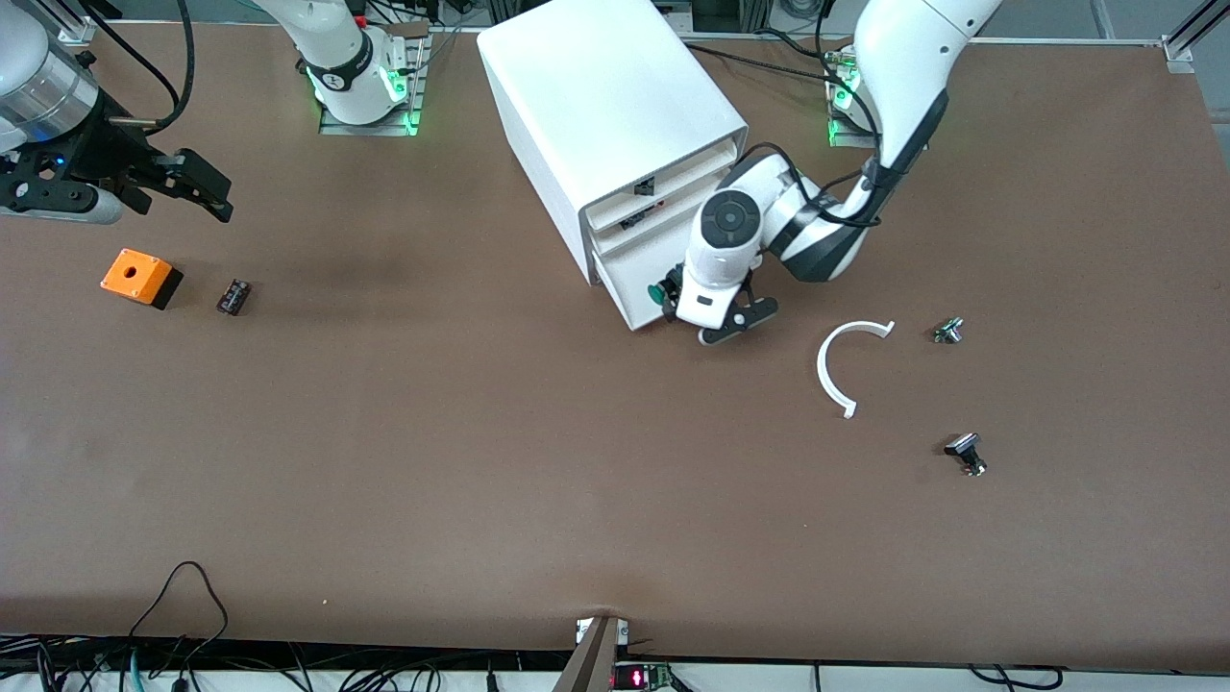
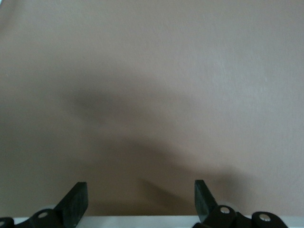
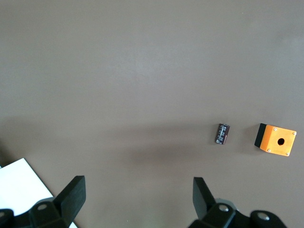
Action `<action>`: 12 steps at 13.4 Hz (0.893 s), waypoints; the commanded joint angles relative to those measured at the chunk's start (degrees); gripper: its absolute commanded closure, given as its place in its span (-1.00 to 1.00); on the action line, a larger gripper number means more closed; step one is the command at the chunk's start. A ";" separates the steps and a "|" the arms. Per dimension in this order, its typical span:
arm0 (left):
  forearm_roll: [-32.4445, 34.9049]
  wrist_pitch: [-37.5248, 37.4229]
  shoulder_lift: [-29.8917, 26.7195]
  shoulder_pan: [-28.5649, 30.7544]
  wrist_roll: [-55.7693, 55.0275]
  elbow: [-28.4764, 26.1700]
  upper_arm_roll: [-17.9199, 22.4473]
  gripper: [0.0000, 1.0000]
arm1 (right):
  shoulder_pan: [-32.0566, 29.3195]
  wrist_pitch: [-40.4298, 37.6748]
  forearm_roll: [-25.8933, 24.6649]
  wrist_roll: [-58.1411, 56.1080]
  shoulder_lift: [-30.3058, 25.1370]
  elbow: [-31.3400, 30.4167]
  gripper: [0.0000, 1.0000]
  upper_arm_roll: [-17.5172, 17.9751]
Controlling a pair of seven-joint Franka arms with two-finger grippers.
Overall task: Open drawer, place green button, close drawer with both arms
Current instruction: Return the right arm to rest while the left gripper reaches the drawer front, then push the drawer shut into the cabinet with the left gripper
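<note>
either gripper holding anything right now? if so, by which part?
Nothing is held. The left gripper is open over bare table at the drawer, with the green button beside it. The right gripper waits open near the orange box.

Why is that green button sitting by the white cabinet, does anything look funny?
The button sits in the lowest drawer, which stands slightly out from the cabinet. The left gripper is open beside it. The right gripper waits, open, above the orange box.
</note>
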 commanded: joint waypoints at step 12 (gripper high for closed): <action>0.37 -3.27 2.32 3.83 -0.31 -1.40 -13.21 -0.98 | 0.95 0.30 0.16 -2.87 0.08 0.57 -1.00 -0.47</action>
